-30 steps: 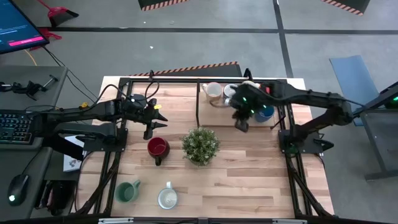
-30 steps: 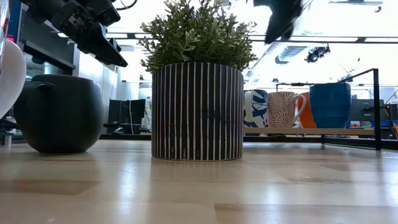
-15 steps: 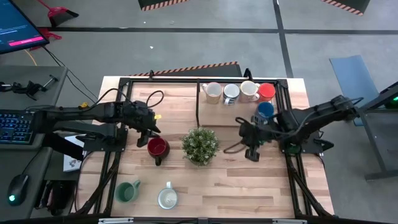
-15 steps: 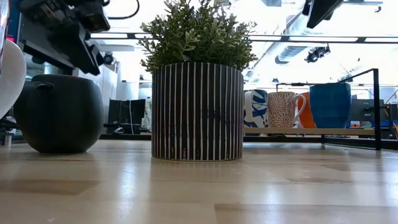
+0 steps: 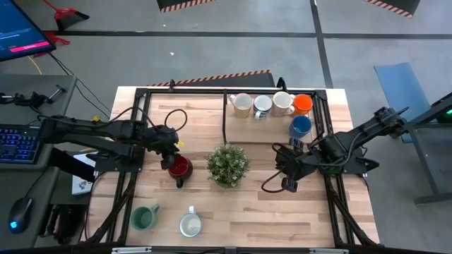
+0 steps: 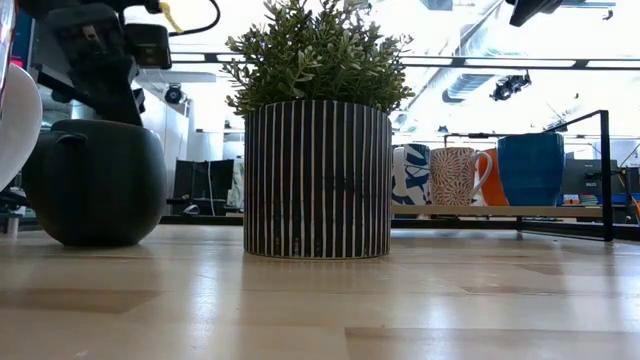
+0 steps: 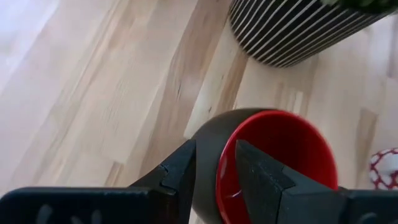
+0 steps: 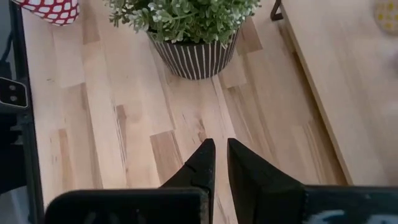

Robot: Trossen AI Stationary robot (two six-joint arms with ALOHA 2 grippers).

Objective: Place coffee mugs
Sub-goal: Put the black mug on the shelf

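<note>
My left gripper [image 5: 170, 158] is open at the red mug [image 5: 179, 168], dark outside and red inside, which stands left of the plant. One finger [image 7: 181, 169] is outside the mug's wall [image 7: 208, 163] and one [image 7: 256, 171] over its inside; I see no touch. The low view shows this gripper [image 6: 100, 85] just above the mug [image 6: 95, 180]. My right gripper [image 5: 286, 185] is shut on nothing above bare wood right of the plant. Several mugs stand on the raised board: cream [image 5: 241, 104], orange [image 5: 303, 104], blue [image 5: 301, 126]. A green mug [image 5: 145, 216] and a white one [image 5: 189, 224] stand near the front edge.
A spiky plant in a striped pot [image 5: 227, 164] stands mid-table between the two grippers. The raised board [image 5: 265, 130] with its black frame fills the back right. Bare wood lies in front of the plant and at the front right.
My right gripper has swung from over the mugs on the raised board toward the table's near edge, ending right of the plant, still shut. My left gripper has rolled and come down toward the near edge onto the red mug's rim, still open.
</note>
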